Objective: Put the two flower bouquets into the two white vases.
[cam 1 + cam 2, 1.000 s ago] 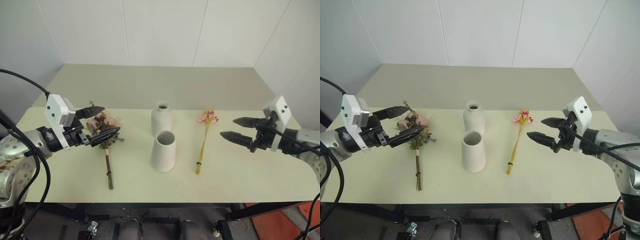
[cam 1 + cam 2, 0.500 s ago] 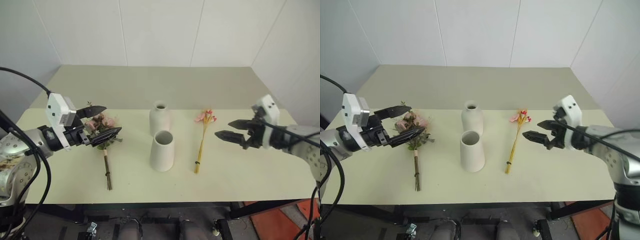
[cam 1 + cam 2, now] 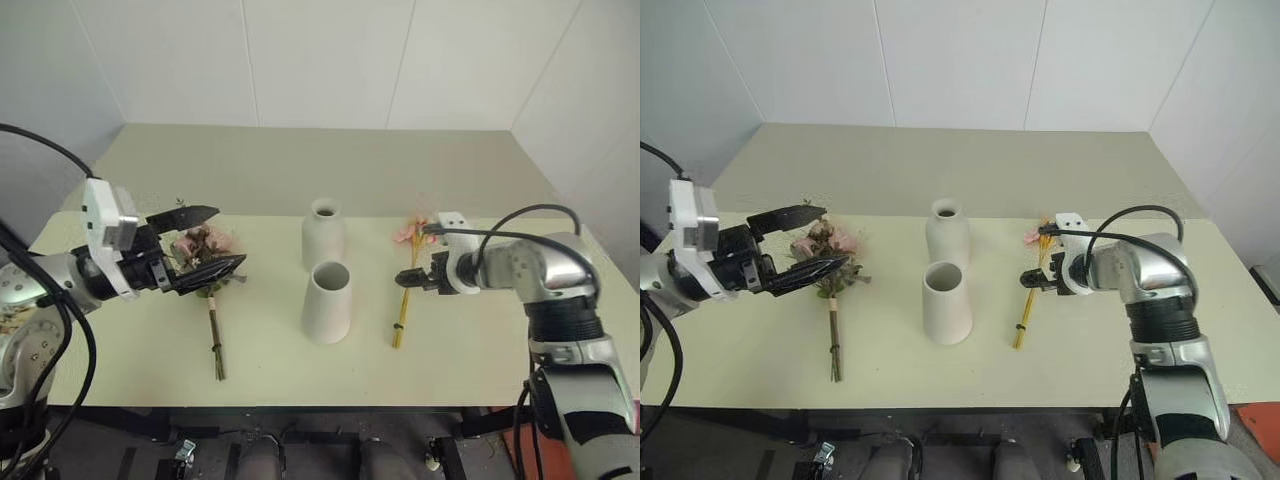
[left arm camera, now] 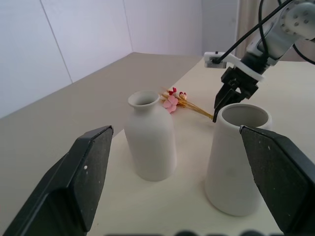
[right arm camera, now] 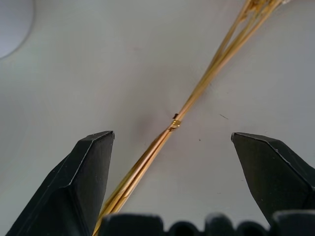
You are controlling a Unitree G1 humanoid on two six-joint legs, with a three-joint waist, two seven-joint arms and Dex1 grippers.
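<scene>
The bushy pink bouquet (image 3: 207, 244) lies on the table at the left, stems toward the front edge. My left gripper (image 3: 230, 236) hovers above its blooms, open and empty, pointing at the two white vases. The rounded narrow-neck vase (image 3: 323, 236) stands behind the cone vase (image 3: 327, 303) at the table's middle. Both also appear in the left wrist view, the rounded vase (image 4: 150, 140) beside the cone vase (image 4: 238, 160). The thin yellow-stemmed bouquet (image 3: 403, 305) lies right of the vases. My right gripper (image 3: 411, 279) points down over it, open, its fingers (image 5: 81, 182) straddling the stems (image 5: 162, 140) without touching.
The pale table (image 3: 120, 340) stretches far back to a white wall. Bare surface lies between the cone vase and the front edge (image 3: 320, 402). A black cable (image 3: 530, 212) arcs over my right forearm.
My right gripper swung left and down from beside the yellow-stemmed bouquet and now points down over its stems. The left gripper has stayed in place, still open.
</scene>
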